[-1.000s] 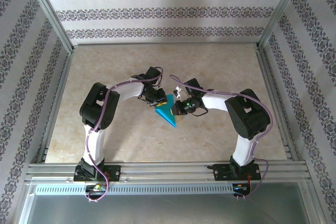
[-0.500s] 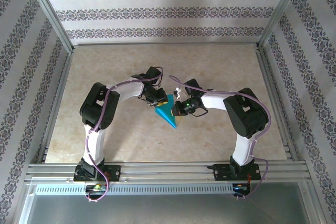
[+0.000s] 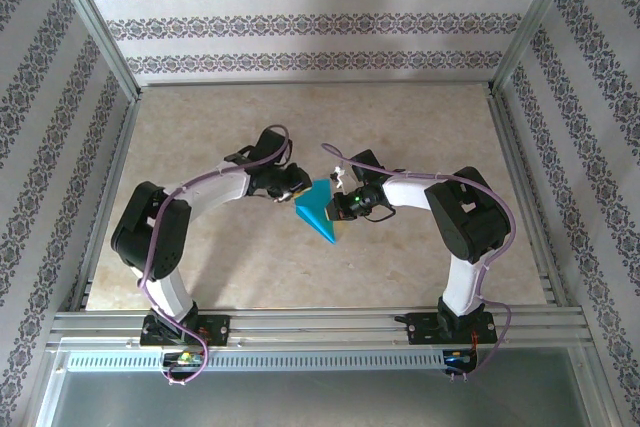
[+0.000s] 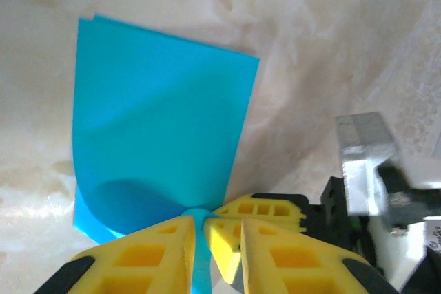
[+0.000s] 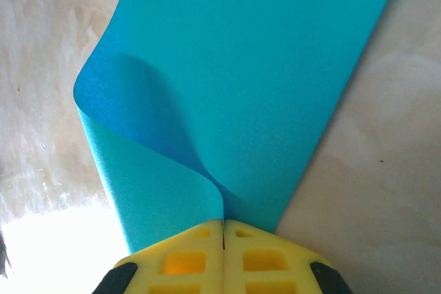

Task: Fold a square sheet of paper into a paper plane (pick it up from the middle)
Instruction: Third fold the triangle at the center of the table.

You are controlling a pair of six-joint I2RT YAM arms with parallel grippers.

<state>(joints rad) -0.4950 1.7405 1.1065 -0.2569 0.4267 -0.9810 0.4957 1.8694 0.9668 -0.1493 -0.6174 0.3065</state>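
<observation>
- Top external: teal-blue paper (image 3: 320, 212) as a pointed wedge near the middle of the marbled table (image 3: 430, 127), tip toward the arm bases. Left gripper (image 3: 292, 187) at the wedge's broad upper-left corner, right gripper (image 3: 338, 209) against its right edge. Fingertips of both too small and too crowded by wrists and cables to judge from here. Cannot tell whether the paper lies flat or rides just above the surface.
- Left wrist: teal-blue paper (image 4: 158, 115) spreading away from the yellow fingers (image 4: 145, 256) of the left gripper (image 4: 200, 256). Narrow gap between those fingers, with a blue strip of the paper running through it; cannot tell whether it is pinched or merely passing through. Lower part of the fingers cut off by the frame. Just beyond, more yellow fingertips and a silver block (image 4: 365, 163), blurred. White label (image 4: 434, 239) at the right edge, cropped, its print too small to read.
- Right wrist: right gripper (image 5: 222, 239) with yellow fingers pressed together, clamped on the near edge of the teal-blue paper (image 5: 275, 67). Upper layer curling up at the left and casting a shadow on the layer below. Far end of the paper cut off at the top; bottom-left corner washed out by glare.
</observation>
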